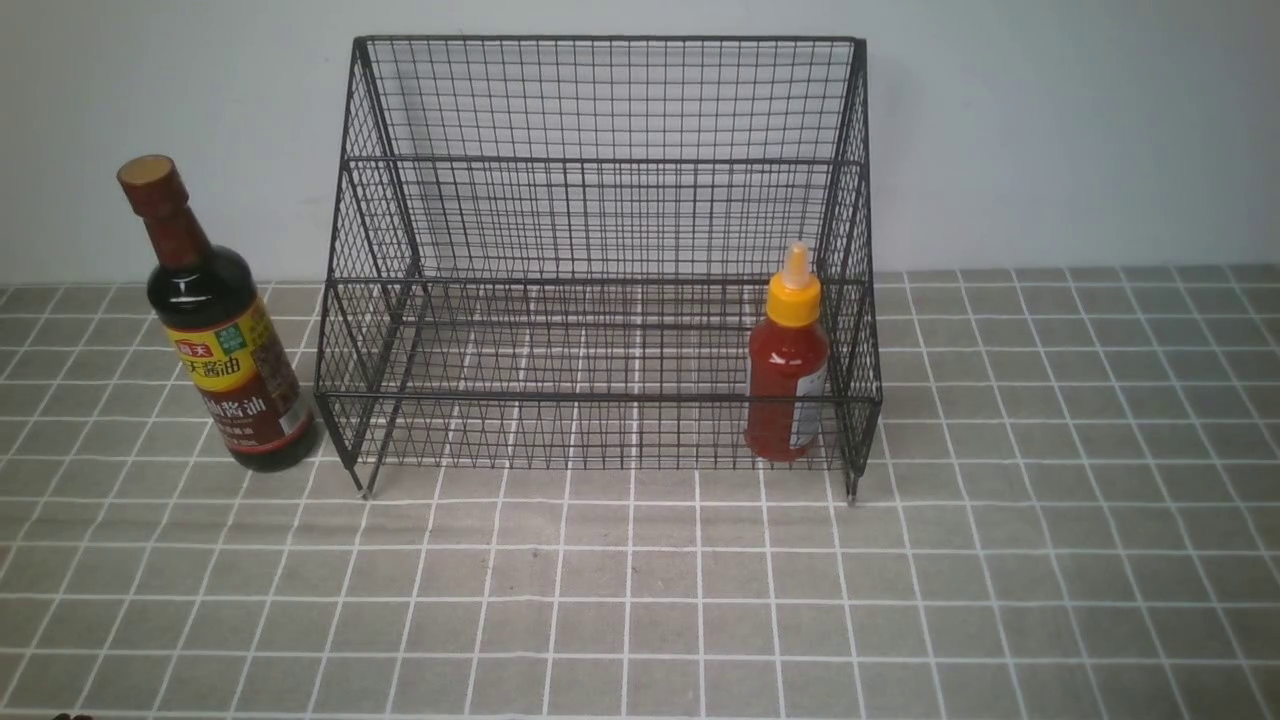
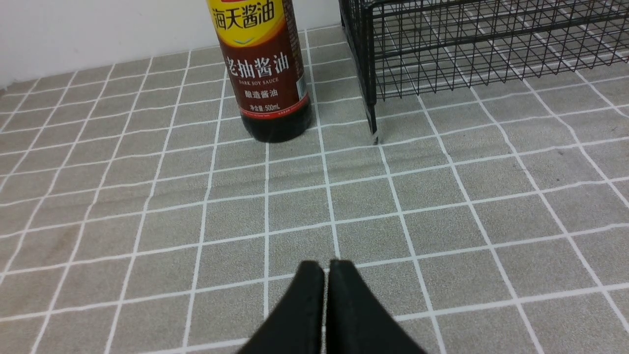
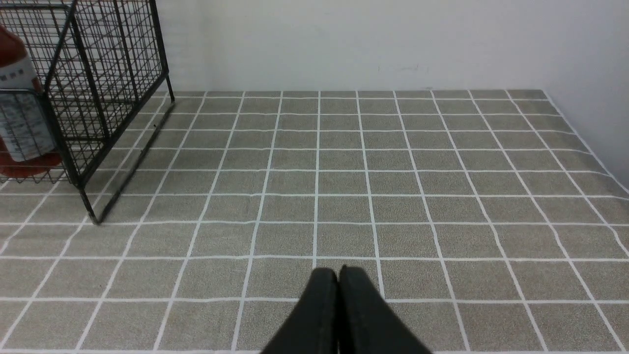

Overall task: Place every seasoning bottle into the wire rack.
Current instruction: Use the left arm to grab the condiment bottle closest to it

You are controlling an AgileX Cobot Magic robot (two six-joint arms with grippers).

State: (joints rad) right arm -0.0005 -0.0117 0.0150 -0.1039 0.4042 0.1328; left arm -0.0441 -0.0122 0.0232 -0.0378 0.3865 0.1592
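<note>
Progress we put at half: red squeeze bottle (image 1: 788,370) inside wire rack (image 1: 600,160), soy-sauce bottle (image 1: 225,350) outside it, left pincer (image 2: 327,268) and right pincer (image 3: 338,273) pressed together.

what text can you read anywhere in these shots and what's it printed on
"海天酱油": yellow band of the soy-sauce bottle label.
"老抽酱油": brown part of the same label.
"DARK SOY SAUCE": just under that.
"酿造酱油": the next line down.
"净含量:500mL": near the label's foot, small but legible.
Strip along that label's bottom edge: too small to read.
Red squeeze bottle, white label: print too blurred to read.
</note>
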